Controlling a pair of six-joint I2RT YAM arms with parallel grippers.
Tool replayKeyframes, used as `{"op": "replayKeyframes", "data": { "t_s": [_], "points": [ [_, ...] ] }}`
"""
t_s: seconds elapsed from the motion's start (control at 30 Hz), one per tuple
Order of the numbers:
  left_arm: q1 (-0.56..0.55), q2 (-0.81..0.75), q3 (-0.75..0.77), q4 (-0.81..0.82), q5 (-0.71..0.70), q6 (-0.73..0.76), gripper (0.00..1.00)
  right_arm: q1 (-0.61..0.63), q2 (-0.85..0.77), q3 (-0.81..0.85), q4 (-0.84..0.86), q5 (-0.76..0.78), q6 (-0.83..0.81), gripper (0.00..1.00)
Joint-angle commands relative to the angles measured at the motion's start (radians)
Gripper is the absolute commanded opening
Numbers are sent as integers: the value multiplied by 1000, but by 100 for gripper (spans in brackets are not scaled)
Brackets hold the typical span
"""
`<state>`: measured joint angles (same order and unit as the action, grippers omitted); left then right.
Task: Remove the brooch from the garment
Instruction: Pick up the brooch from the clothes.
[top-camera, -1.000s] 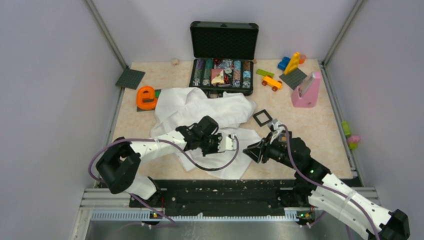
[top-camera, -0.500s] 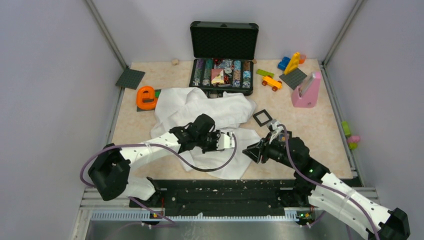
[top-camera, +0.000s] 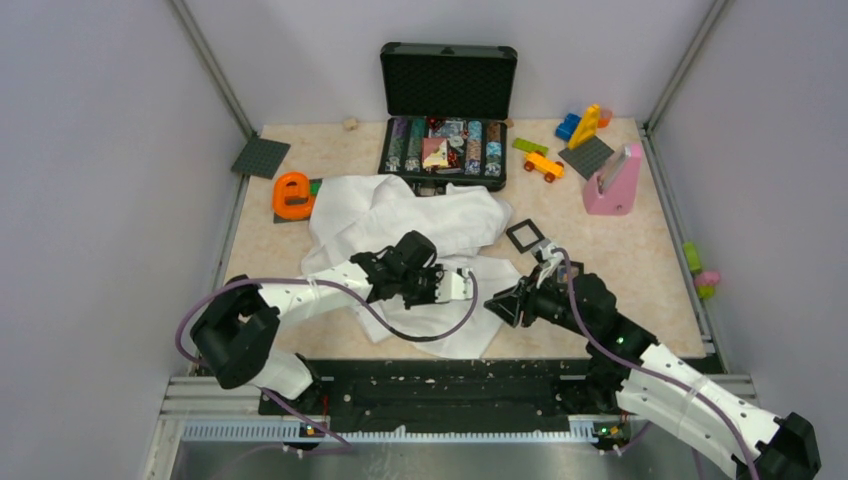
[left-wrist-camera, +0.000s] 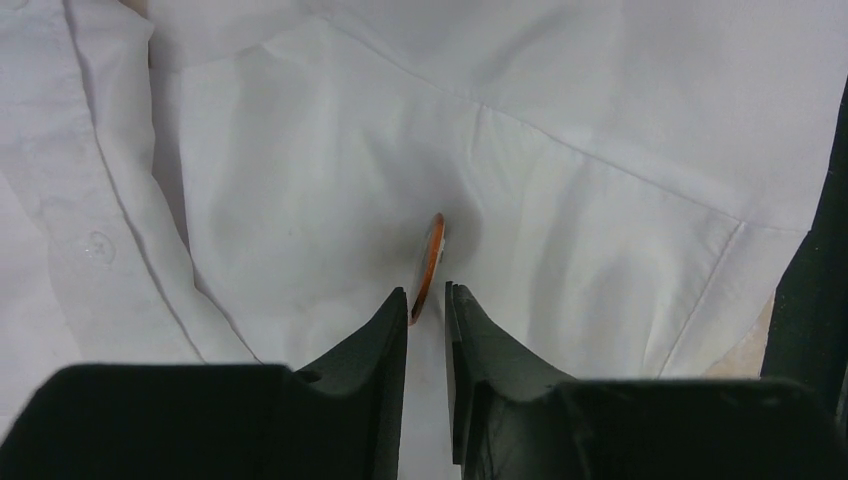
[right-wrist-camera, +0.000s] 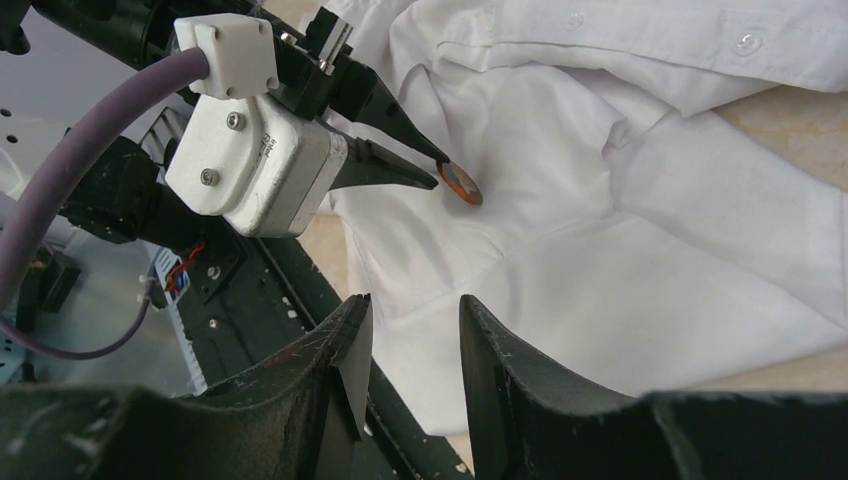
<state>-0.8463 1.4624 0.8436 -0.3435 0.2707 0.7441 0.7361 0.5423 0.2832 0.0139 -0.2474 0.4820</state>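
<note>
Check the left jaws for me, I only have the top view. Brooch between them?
Observer: Yes. The left wrist view shows the brooch edge-on, its lower rim between the tips.
Operator: Clamped?
Observer: Can't tell. The left jaws are nearly shut, but a sliver of gap shows beside the rim.
Operator: Right jaws?
Observer: Open, nothing between them, per the right wrist view.

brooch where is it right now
In the left wrist view the brooch stands on edge at centre frame, its lower rim between the fingers of the left gripper, just above the white shirt.
</note>
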Motion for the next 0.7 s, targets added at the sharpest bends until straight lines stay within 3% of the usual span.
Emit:
{"op": "replayKeyframes", "data": {
  "t_s": [0.0,0.27,0.67],
  "points": [
    [-1,-10,32,24,2,15,28,5,13,43,44,-13,-5,39],
    [-1,-7,27,47,4,16,30,5,22,47,47,-22,-9,39],
    [-1,23,52,10,16,24,23,5,25,47,43,-23,-12,39]
  ]
}}
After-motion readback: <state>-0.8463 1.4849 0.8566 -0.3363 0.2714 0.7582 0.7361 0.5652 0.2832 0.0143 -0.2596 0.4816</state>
